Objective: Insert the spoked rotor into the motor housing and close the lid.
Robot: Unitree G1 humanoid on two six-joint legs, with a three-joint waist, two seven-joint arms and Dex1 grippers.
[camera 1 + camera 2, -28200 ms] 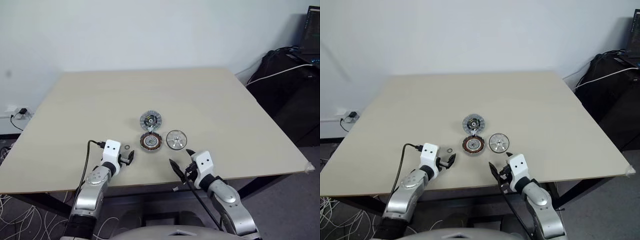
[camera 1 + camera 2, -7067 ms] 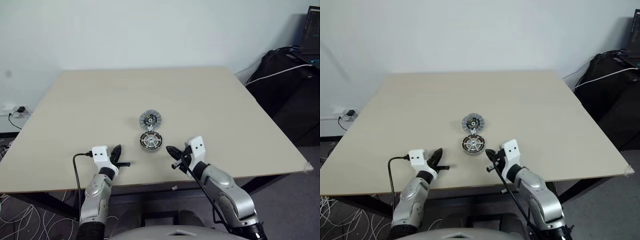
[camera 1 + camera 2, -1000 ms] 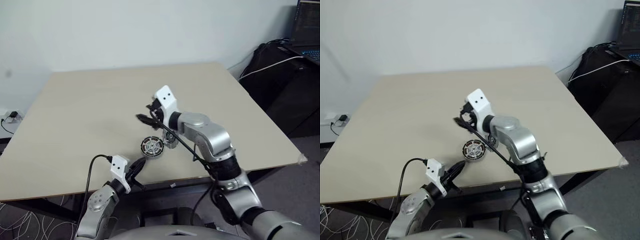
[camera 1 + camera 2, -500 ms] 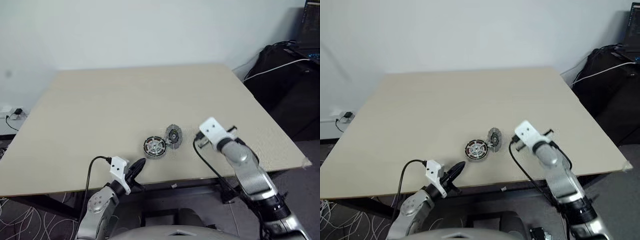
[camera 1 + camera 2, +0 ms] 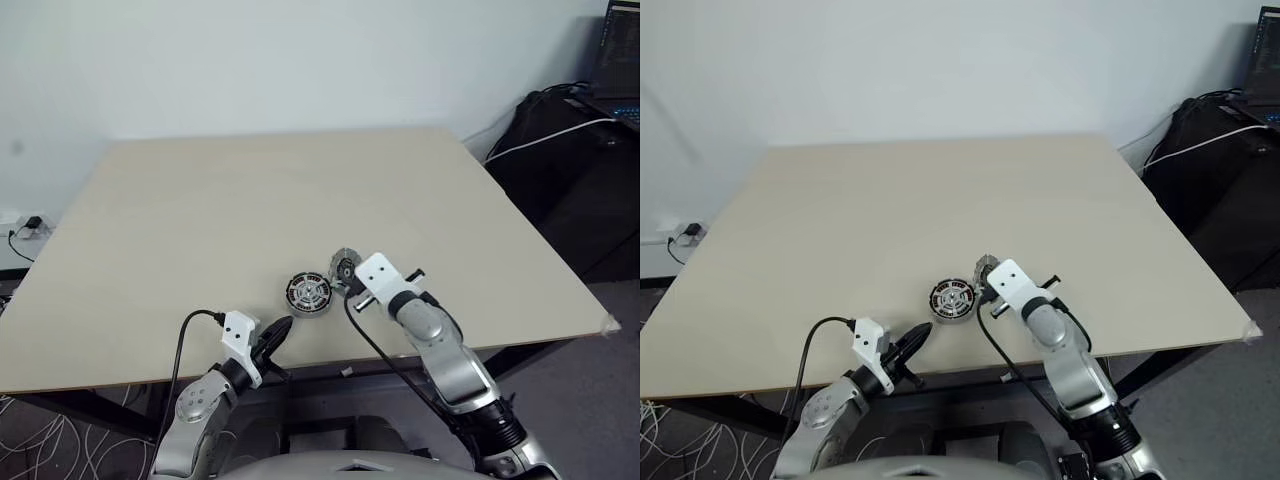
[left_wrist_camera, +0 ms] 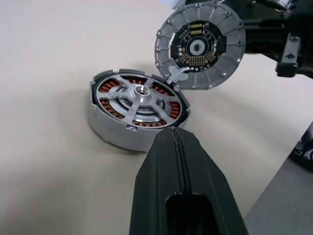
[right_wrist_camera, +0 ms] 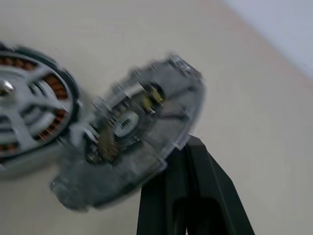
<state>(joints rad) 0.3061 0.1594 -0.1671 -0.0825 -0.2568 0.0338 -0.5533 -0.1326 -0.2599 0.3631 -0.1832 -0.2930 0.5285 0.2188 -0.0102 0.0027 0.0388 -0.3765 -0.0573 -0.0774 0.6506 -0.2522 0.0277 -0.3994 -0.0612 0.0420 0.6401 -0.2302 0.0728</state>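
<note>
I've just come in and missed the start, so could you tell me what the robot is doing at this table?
It is assembling a small motor. The spoked rotor already sits in the motor housing on the table. The lid stands tilted open at the housing's edge, and the shut right gripper is right behind it. The left gripper, also shut, waits near the table's front edge.

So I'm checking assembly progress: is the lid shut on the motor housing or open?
Open. The lid stands tipped up beside the motor housing, its dark inner face showing; the spoked rotor sits uncovered inside.

Spoked rotor point(image 6: 139, 97) seated in motor housing point(image 6: 110, 128); lid point(image 6: 199, 45) propped upright.
</note>
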